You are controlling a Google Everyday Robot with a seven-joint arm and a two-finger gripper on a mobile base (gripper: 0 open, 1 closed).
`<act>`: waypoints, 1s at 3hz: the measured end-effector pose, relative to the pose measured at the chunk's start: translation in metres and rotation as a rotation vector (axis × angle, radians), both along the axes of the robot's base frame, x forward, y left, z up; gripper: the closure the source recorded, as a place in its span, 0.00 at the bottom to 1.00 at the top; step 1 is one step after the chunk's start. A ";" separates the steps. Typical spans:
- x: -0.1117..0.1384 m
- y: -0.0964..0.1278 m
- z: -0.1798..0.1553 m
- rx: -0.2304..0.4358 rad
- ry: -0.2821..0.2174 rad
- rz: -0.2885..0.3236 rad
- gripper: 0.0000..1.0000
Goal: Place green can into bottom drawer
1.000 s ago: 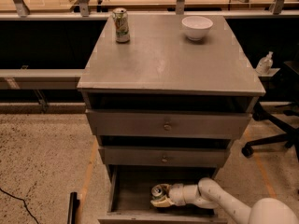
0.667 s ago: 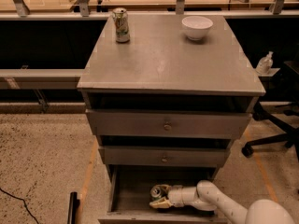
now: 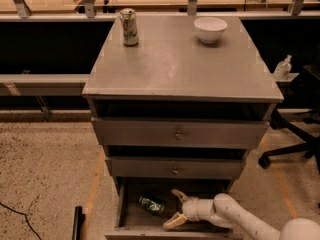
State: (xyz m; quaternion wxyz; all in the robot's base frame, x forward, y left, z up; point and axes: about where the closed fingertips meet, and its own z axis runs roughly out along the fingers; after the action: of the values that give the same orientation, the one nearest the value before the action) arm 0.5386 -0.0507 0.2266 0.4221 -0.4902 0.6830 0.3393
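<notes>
The green can (image 3: 151, 204) lies on its side on the floor of the open bottom drawer (image 3: 131, 219), toward its left half. My gripper (image 3: 177, 207) is inside the drawer just right of the can, its two pale fingers (image 3: 178, 195) spread wide apart and holding nothing. My white arm (image 3: 240, 219) comes in from the lower right. The can is apart from the fingers.
On the grey cabinet top (image 3: 180, 69) stand a silver-white can with red and green marks (image 3: 129, 27) at the back left and a white bowl (image 3: 210, 29) at the back right. The two upper drawers are closed. An office chair base (image 3: 292, 144) stands at right.
The gripper held the can between its fingers in the drawer; now the fingers have opened, the can lies free to the left, and the gripper has drawn slightly right.
</notes>
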 end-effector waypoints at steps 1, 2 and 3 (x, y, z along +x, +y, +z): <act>-0.008 -0.038 0.053 -0.030 -0.001 -0.095 0.42; -0.022 -0.089 0.132 -0.056 -0.008 -0.229 0.65; -0.070 -0.118 0.243 -0.079 -0.078 -0.305 0.93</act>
State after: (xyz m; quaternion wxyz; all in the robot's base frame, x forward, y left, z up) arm 0.4691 -0.1683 0.4691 0.4753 -0.4097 0.7454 0.2249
